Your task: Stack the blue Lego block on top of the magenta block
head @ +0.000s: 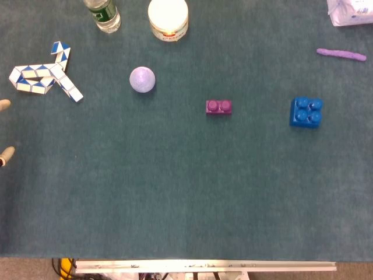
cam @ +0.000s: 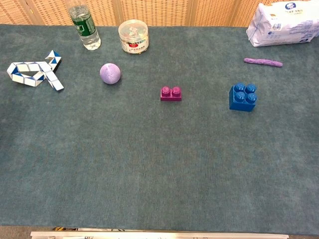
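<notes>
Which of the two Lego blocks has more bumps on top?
The blue block does. It shows four bumps in a square, while the magenta block to its left has just two in a row and is smaller.

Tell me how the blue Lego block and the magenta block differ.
The blue Lego block shows four studs in a square; the magenta block shows two in a row. The blue one looks bigger and taller. It lies right of the magenta one, apart. Both stand studs up on the table, unheld.
</notes>
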You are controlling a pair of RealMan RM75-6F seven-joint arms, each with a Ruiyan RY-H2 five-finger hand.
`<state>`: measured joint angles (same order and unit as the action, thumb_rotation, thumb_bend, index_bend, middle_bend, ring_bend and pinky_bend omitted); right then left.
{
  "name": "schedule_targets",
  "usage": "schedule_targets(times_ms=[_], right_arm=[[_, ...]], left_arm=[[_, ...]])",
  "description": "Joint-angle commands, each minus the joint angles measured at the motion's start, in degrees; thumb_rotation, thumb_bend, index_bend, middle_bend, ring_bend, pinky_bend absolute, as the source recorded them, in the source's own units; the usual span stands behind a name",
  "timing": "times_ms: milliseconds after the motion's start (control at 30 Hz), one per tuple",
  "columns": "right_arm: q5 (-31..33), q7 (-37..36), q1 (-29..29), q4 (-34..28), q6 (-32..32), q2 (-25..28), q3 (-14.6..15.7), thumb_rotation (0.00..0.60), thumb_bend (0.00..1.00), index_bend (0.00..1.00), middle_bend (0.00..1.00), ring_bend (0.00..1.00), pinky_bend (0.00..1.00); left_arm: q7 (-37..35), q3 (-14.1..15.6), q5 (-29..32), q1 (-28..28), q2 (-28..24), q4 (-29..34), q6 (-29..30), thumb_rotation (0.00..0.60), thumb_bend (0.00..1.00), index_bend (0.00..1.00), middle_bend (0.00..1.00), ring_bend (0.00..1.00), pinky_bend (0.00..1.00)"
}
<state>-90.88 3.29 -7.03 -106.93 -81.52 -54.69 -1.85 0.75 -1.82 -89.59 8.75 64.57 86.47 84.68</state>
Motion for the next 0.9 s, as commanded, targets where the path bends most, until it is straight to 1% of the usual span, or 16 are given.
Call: schedule_targets(times_ms=[33,300,467,533,633,700,767,833,900], right_arm=[[-0.1,0.18,-0.2,-0.09,0.21,0.03,-0.04,0.6,0.31,0.22,0.37,0.32,0.46],[-0.14,0.81,-0.78,-1.1,0.13,0.61,-0.7,0.6,0.31,0.22,0.37,0.32,0.46],[1.08,2.25,-1.36,-3.12,0.64,2.06,-1.54,0.6,0.31,0.22,0.37,0.32,0.46],[2.72,4.43,-1.7,-3.66,0.65,2.2,-2.51,0.6,0.3,0.22,0.38,0.33,0.47],[6.3,11.98,-2.67,-4.67,1.64,2.1,-3.86,0.6,0.26,0.22,0.41,0.39,0.51],[8.95,17.74,-3.55,-5.76,2.44,2.08,-4.71,0.6,0.22,0.22,0.44,0.44,0.57],[10.63,20.16,-3.82,-7.02,2.55,1.86,-5.07,0.6,0.18,0.23,0.48,0.51,0.64],[11.23,20.83,-6.1,-6.87,5.49,0.82,-5.71,0.6,0.15,0.24,0.54,0.58,0.71],[12.64,22.73,-7.46,-6.57,7.1,0.22,-6.14,0.6,0.14,0.24,0.57,0.62,0.75]], left_arm=[[0.0,-0.05,0.18,-0.08,0.01,-0.03,0.06,0.6,0.15,0.23,0.18,0.17,0.16],[0.16,0.07,0.64,-0.51,0.01,-0.03,0.25,0.6,0.15,0.23,0.18,0.17,0.16],[0.13,0.0,0.98,-0.59,-0.05,-0.05,0.15,0.6,0.15,0.23,0.18,0.17,0.16],[0.04,0.02,1.04,-0.53,0.01,-0.18,-0.05,0.6,0.15,0.23,0.18,0.17,0.16],[0.07,0.05,1.08,-0.37,0.14,-0.38,-0.41,0.6,0.15,0.23,0.18,0.17,0.16],[-0.02,0.05,1.01,-0.3,0.26,-0.47,-0.48,0.6,0.15,0.23,0.18,0.17,0.16],[-0.08,0.04,0.96,-0.27,0.32,-0.55,-0.47,0.6,0.15,0.23,0.18,0.17,0.16],[-0.08,0.04,1.05,-0.28,0.34,-0.62,-0.51,0.6,0.15,0.23,0.18,0.17,0.16],[-0.12,0.03,1.16,-0.36,0.31,-0.69,-0.47,0.6,0.15,0.23,0.18,0.17,0.16]])
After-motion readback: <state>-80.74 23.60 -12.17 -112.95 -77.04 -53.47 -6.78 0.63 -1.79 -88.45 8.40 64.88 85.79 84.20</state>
